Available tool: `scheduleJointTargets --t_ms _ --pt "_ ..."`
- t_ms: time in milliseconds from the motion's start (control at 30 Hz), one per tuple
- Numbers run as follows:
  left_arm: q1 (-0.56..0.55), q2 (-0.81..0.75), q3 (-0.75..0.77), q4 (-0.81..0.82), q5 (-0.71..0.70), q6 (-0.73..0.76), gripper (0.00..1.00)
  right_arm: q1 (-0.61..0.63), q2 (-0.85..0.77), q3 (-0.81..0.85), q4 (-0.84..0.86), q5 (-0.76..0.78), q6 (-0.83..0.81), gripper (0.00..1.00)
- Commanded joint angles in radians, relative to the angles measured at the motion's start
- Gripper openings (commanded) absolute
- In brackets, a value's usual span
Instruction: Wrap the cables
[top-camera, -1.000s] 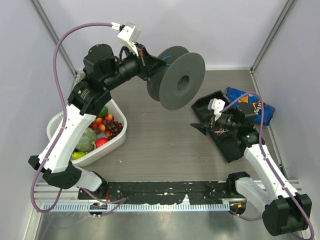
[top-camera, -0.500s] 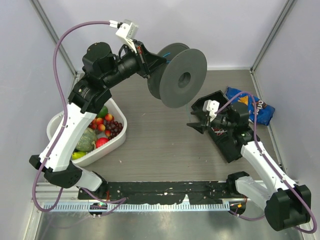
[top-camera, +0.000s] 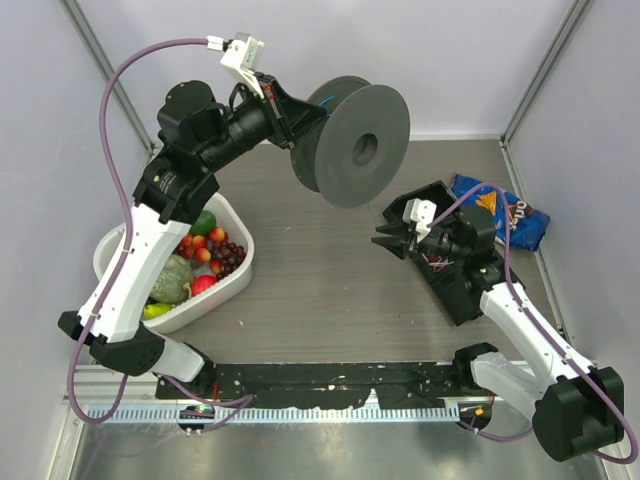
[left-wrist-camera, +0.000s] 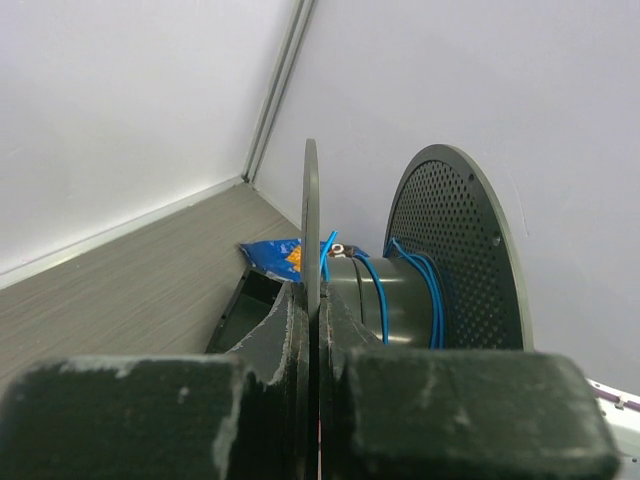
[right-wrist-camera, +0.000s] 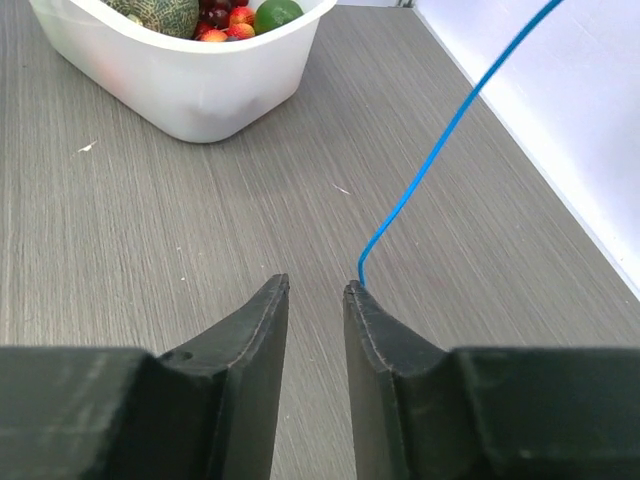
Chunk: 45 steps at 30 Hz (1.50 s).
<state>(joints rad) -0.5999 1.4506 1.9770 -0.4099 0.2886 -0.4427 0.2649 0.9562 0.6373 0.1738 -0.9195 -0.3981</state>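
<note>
Left gripper clamps the spool rim aloft; right gripper, jaws narrowly apart, has the cable at one fingertip.

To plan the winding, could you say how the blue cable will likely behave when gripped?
The blue cable hangs in a bending line, so it is probably floppy and light. Being far thinner than the fingers of the right gripper, it might slip.

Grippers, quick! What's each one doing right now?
Left gripper: closed on the spool, gripping its thin rim.
Right gripper: slightly open, blue cable at one fingertip, not pinched.
</note>
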Motion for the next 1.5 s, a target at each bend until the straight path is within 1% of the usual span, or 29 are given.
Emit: scheduleJointTargets --t_ms 0,500,667,833,933,1133,1167,1233,1267,1333,1367,1400,1433,1467 --pt "0.014 -0.022 0.003 0.137 0.021 -0.053 0.00 0.014 0.003 -0.004 0.072 0.037 0.021 0.40" --pt "0.031 -0.032 -0.009 0.151 0.049 -0.094 0.00 0.014 0.006 -0.011 0.112 0.100 0.031 0.40" --pt "0.034 -0.035 -0.023 0.158 0.061 -0.111 0.00 0.014 0.007 -0.014 0.148 0.099 0.050 0.40" --pt "0.037 -0.033 -0.026 0.160 0.060 -0.129 0.00 0.017 0.016 -0.002 0.142 0.087 0.048 0.34" --pt "0.038 -0.035 -0.024 0.161 0.058 -0.137 0.00 0.020 0.015 -0.002 0.133 0.080 0.045 0.29" --pt "0.042 -0.027 -0.026 0.164 0.060 -0.159 0.00 0.025 0.016 -0.002 0.132 0.079 0.044 0.28" --pt "0.043 -0.024 -0.027 0.164 0.060 -0.162 0.00 0.025 0.015 -0.001 0.132 0.080 0.047 0.27" --pt "0.046 -0.024 -0.033 0.161 0.054 -0.171 0.00 0.030 0.012 0.001 0.132 0.087 0.051 0.16" --pt "0.046 -0.025 -0.040 0.157 0.046 -0.171 0.00 0.031 0.009 0.004 0.128 0.097 0.056 0.02" --pt "0.048 -0.025 -0.047 0.142 0.008 -0.163 0.00 0.039 0.001 0.022 0.084 0.126 0.048 0.01" --pt "0.049 -0.025 -0.052 0.126 -0.023 -0.156 0.00 0.057 -0.002 0.033 0.057 0.139 0.019 0.01" --pt "0.048 -0.021 -0.053 0.109 -0.064 -0.149 0.00 0.074 0.001 0.074 -0.039 0.187 -0.001 0.01" --pt "0.048 -0.016 -0.050 0.085 -0.103 -0.140 0.00 0.118 0.006 0.097 -0.106 0.226 -0.051 0.01" --pt "0.048 -0.010 -0.047 0.063 -0.135 -0.136 0.00 0.157 0.022 0.158 -0.237 0.345 -0.071 0.01"
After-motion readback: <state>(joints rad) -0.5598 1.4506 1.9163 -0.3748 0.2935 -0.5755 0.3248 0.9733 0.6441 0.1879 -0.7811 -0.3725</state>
